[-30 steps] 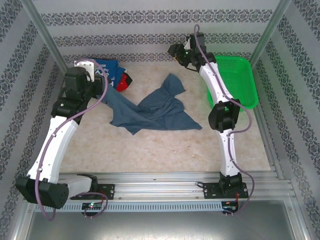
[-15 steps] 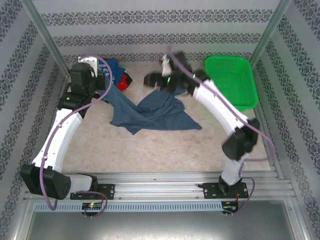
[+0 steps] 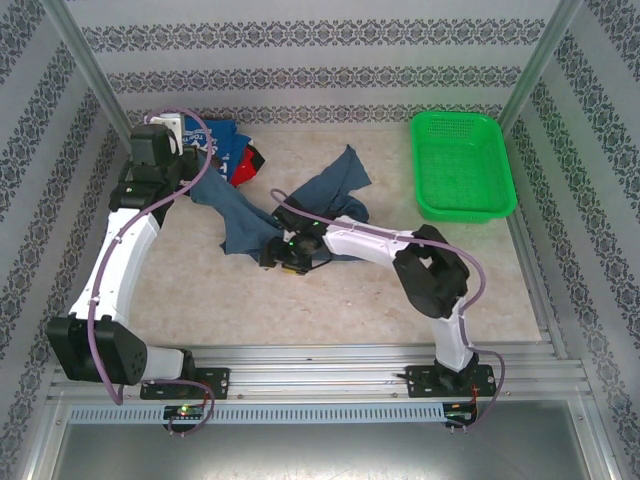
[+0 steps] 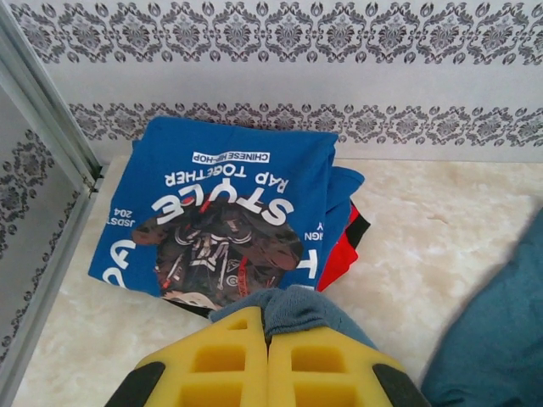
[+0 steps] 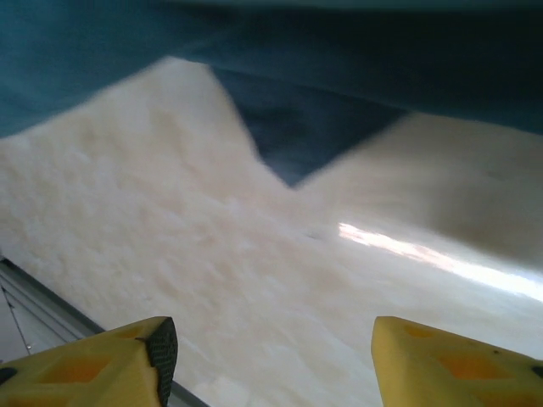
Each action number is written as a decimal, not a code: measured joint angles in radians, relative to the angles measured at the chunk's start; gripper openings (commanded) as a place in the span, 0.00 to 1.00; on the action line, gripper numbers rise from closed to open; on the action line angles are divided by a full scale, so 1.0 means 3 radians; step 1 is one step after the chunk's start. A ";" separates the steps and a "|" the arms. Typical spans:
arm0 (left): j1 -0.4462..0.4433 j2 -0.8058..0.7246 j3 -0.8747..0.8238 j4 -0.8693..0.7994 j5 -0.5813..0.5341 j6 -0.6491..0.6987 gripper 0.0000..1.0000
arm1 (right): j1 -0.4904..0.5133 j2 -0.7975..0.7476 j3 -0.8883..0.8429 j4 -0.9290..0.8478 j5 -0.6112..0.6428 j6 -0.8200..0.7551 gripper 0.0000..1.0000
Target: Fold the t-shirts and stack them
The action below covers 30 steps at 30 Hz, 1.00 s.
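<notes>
The table carries everything. The slate shirt lies crumpled on it, running from the left pincer toward the right one. The stack of folded shirts (bright blue print on top, red beneath) sits just beyond the left pincer, which is pressed together on a corner of the slate shirt. The right pincer hangs low over bare table, fingers spread, nothing between them. The shirt's near corner lies just ahead of it.

Step in hand, as we judge it: take a second corner so the shirt can be pulled flat.
1. We advance the right pincer until the pointed corner sits fully between the fingers.
2. We close near the hem, on one layer only.
3. We hold the left grip firm and draw the cloth away from the stack, so the stack is not dragged.

Hard to make out: the right wrist view is blurred, so we cannot tell whether that corner is one layer or a fold. From above, the right arm covers part of the shirt. The number of shirts in the stack is unclear.
</notes>
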 measured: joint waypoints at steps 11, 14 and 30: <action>0.0131 0.0038 0.0000 -0.0001 0.0097 -0.0090 0.00 | 0.0130 0.0572 0.0872 -0.0580 0.0502 -0.0230 0.56; 0.0159 0.0062 0.0000 -0.0003 0.0097 -0.0107 0.00 | 0.0136 0.0776 0.1082 -0.0715 0.0590 -0.0268 0.56; 0.0240 0.0099 -0.0084 -0.0003 0.0109 -0.0151 0.00 | 0.0238 0.1180 0.1615 -0.1219 0.1052 -0.0421 0.46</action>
